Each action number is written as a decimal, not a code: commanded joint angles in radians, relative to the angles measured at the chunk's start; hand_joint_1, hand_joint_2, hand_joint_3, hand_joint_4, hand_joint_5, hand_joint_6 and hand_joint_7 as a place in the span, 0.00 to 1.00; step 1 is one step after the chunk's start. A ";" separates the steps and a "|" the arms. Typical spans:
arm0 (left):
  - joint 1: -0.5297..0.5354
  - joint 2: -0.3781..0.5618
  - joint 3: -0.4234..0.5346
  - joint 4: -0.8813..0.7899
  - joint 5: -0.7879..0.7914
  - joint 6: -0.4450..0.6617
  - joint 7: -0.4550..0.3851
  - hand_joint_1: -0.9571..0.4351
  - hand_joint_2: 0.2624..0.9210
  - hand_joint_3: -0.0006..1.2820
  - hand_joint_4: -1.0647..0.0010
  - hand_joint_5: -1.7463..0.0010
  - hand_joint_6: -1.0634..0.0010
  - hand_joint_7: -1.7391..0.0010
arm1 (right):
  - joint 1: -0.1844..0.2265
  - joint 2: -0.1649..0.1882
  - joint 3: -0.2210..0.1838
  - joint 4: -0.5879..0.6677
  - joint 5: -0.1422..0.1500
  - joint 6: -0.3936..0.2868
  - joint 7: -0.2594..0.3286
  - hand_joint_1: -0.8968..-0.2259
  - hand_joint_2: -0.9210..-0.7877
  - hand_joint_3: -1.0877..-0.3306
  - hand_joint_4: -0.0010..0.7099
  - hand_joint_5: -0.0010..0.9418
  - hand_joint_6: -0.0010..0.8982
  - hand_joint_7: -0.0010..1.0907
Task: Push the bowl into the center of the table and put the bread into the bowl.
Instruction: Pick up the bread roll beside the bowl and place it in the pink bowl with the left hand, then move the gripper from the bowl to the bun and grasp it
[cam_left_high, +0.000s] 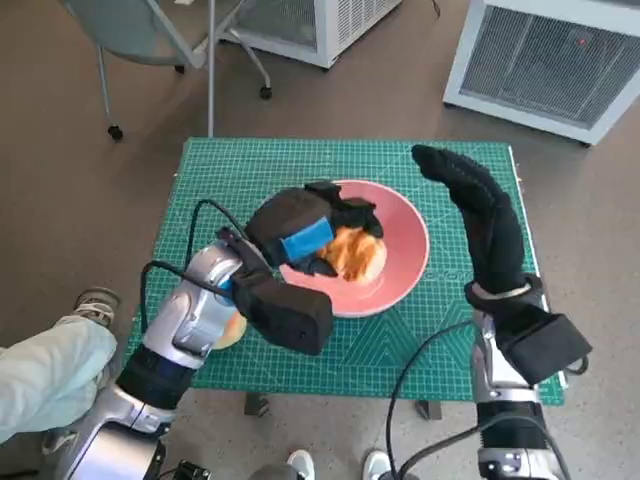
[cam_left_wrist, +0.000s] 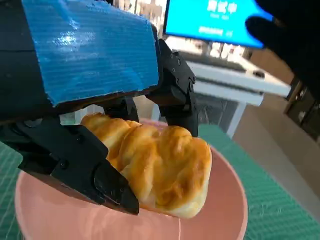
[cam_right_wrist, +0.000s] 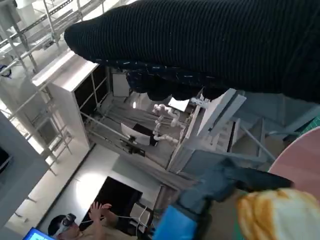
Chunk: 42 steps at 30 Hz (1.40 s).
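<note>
The pink bowl (cam_left_high: 405, 262) sits on the green cutting mat (cam_left_high: 220, 190) that covers the small table, roughly in the middle and a little toward the right. Over its left half the left hand (cam_left_high: 310, 232), black with blue tape across its back, holds the bread (cam_left_high: 355, 253), a golden, knotted roll. In the left wrist view the black fingers (cam_left_wrist: 80, 167) clamp the roll (cam_left_wrist: 160, 170) from both sides, and the pink floor of the bowl (cam_left_wrist: 220, 205) shows beneath it (whether the bread already touches the bowl I cannot tell).

The right hand (cam_left_high: 470, 190), in its black knitted glove, is raised at the right of the table, just beyond the bowl's right rim, with the fingers stretched out together toward the far edge and nothing in them. In its own wrist view the glove (cam_right_wrist: 210, 45) is a dark band, and below it a corner of the bread (cam_right_wrist: 277, 215) and the bowl's edge (cam_right_wrist: 300, 160) appear, with the blue-taped hand (cam_right_wrist: 175, 227) beside them.

On the near left, a person's pale trouser leg (cam_left_high: 45, 375) and shoe (cam_left_high: 95, 300) show beside the table. On the far side stand a wheeled chair (cam_left_high: 150, 40) and a white vented cabinet (cam_left_high: 545, 60). A person (cam_right_wrist: 90, 225) sits further off in the right wrist view.
</note>
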<state>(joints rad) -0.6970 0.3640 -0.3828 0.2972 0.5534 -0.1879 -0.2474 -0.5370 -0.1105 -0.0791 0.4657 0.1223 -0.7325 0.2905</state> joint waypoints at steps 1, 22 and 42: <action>-0.004 0.002 0.000 -0.021 -0.002 0.012 -0.037 0.72 0.95 0.07 0.50 0.53 0.51 0.47 | 0.023 0.005 -0.001 0.000 0.002 0.005 -0.011 0.28 0.00 0.38 0.28 0.00 0.00 0.50; 0.108 0.176 0.177 -0.288 -0.223 0.021 -0.283 0.51 0.72 0.00 0.98 1.00 0.74 0.99 | 0.020 0.020 0.006 0.005 0.001 0.008 -0.023 0.28 0.00 0.38 0.27 0.00 0.00 0.49; 0.269 0.434 0.401 -0.481 -0.392 0.169 -0.491 0.58 0.69 0.00 0.97 1.00 0.74 1.00 | 0.010 0.046 0.017 0.012 0.016 0.018 -0.010 0.26 0.00 0.39 0.28 0.00 0.00 0.50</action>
<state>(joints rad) -0.4626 0.7518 -0.0084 -0.1422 0.1756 -0.0635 -0.7060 -0.5352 -0.0709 -0.0662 0.4669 0.1241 -0.7324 0.2736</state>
